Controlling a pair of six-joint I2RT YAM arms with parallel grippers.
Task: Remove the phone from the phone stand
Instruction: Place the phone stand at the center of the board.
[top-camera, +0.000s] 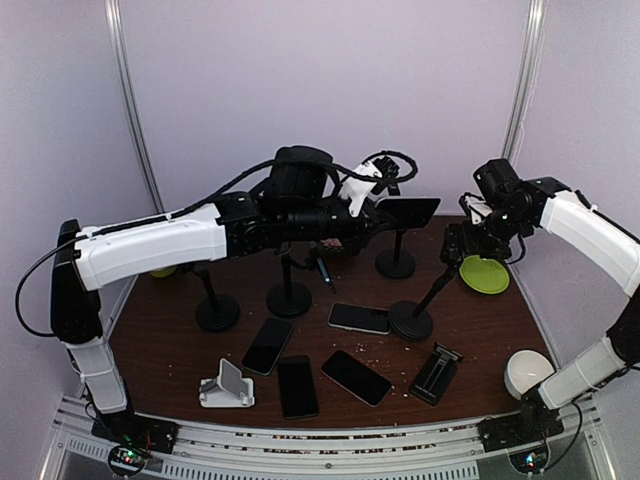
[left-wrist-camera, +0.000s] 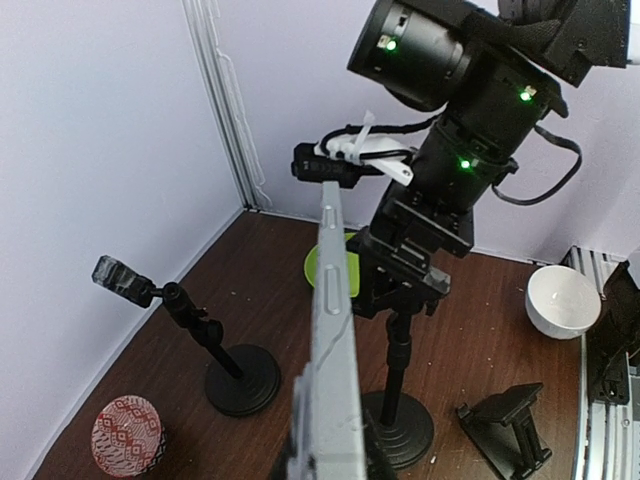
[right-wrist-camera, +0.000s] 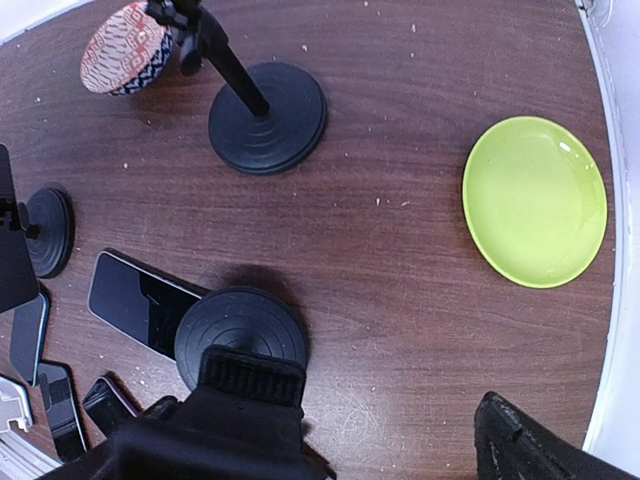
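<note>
The phone (top-camera: 415, 212) is a thin, flat slab with a dark, blank face. In your left wrist camera you see it (left-wrist-camera: 328, 340) edge-on, as a narrow grey strip.

It is held up in the air over the far part of the brown table (top-camera: 180, 350). In the overhead view that is about 1 o'clock from the table's middle.

In the overhead view its long axis runs roughly level from 9 o'clock to 3 o'clock. The free end points to 3 o'clock, toward your right arm, and the dark face is turned toward the near edge. In the left wrist view the grey strip runs from 6 o'clock up to 12 o'clock, away from the camera.

Your left pincer (top-camera: 383, 212) is closed narrow on the phone's 9 o'clock end. The wrist view does not show its fingers.

Your right pincer (right-wrist-camera: 375, 385) stands wide and holds nothing. Its two black fingers (right-wrist-camera: 250, 395) sit well apart at the bottom of its wrist view. It hovers over the black phone stand (right-wrist-camera: 240, 335), which has a round base (top-camera: 411, 320) and a leaning pole. In the left wrist view this pincer sits at the stand's head (left-wrist-camera: 400, 285); you cannot tell if they touch.

A green plate (top-camera: 483, 273) lies at 2 o'clock from the stand's base.
</note>
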